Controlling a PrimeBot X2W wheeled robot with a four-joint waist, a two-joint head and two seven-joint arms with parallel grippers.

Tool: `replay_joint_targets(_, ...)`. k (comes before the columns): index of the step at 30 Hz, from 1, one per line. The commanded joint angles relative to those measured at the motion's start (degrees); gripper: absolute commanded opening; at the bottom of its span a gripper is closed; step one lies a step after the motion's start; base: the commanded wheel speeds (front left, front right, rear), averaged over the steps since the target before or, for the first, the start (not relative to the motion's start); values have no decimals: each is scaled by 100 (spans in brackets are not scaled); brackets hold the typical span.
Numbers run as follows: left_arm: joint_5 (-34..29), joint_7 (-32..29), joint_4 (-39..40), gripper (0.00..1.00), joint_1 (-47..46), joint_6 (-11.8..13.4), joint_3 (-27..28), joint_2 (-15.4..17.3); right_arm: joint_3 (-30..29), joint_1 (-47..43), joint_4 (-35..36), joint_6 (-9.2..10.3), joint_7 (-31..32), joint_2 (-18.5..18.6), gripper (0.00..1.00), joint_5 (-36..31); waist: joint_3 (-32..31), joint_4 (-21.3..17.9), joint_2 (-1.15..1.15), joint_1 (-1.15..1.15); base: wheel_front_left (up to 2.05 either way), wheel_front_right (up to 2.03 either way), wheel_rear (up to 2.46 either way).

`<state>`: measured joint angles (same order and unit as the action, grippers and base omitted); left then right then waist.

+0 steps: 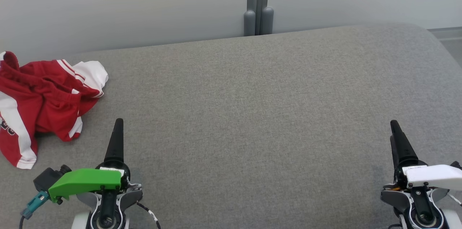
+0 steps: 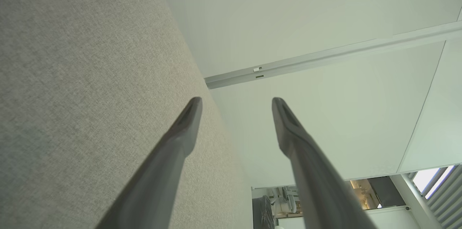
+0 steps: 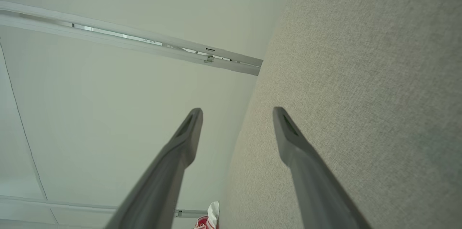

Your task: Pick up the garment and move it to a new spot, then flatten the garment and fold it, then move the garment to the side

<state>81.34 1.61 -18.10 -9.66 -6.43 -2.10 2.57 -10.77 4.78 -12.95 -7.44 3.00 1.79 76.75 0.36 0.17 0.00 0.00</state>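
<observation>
The red-and-white garment [image 1: 43,102] lies crumpled at the far left of the head view, on the grey fabric surface [image 1: 252,113]. The left gripper [image 1: 118,123] sits at the lower left, near the garment but clear of it, and its wrist view shows its two dark fingers spread wide. The right gripper [image 1: 395,125] is at the lower right, well apart from the garment, its fingers spread just as wide.

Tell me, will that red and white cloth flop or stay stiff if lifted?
Probably floppy: the garment lies crumpled in soft folds on the grey surface. Likely light, since it looks thin. It should drag, not roll, if pushed.
</observation>
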Motion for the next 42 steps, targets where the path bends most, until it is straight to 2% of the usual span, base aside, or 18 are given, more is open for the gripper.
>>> replay_joint_targets(1, -230, 52, 188, 100, -47, 47, -9, 17, 46, 33, 183, -2, -75, 56, 100, -260, 2, 5, 0, 0, 0, 0, 0)
replay_joint_targets(13, -1622, 278, 627, 100, 116, 288, -89, 21, 352, -60, 571, -3, -380, 67, 100, -1718, 8, 61, 0, 0, 0, 0, 0)
replay_joint_targets(23, -2898, 449, 852, 100, 380, 451, -137, 25, 576, -184, 752, -3, -608, 77, 100, -2576, -2, 69, 0, 0, 0, 0, 0)
replay_joint_targets(34, -3925, 623, 970, 100, 537, 537, -237, 29, 777, -269, 840, -4, -837, 85, 100, -3484, -15, 91, 0, 0, 0, 0, 0)
replay_joint_targets(42, -4445, 718, 936, 100, 599, 561, -302, 31, 862, -301, 891, -4, -963, 90, 100, -3928, -27, 102, 0, 0, 0, 0, 0)
